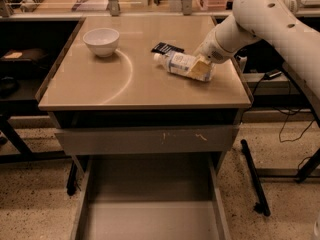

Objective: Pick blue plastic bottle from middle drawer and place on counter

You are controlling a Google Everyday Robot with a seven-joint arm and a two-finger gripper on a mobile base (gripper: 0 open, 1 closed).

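Blue plastic bottle point(176, 63) lies on its side on the counter point(125, 86), right-rear part of the top, white cap pointing left, base end to the right. Gripper point(202, 69) is at that base end, low over the counter near its right edge. 1 tan finger pad point(199, 70) sits over the bottle's lower body w/ the label partly covered, and the fingers are opening to release the bottle. Can't tell if the bottle's full weight rests on the surface or is held a touch above it. White robot arm point(260, 19) comes in from upper right, slanting down to the gripper. Flat black calculator point(166, 48) lies just behind the bottle's cap end, close to it, contact unclear. White bowl point(101, 41) stands upright at the left-rear of the counter, well apart from the bottle. Below the top, a grey drawer front point(145, 140) w/ scratch marks is shut. Under it the middle drawer point(150, 209) is pulled out toward the viewer, grey floor showing, thin side walls left & right.
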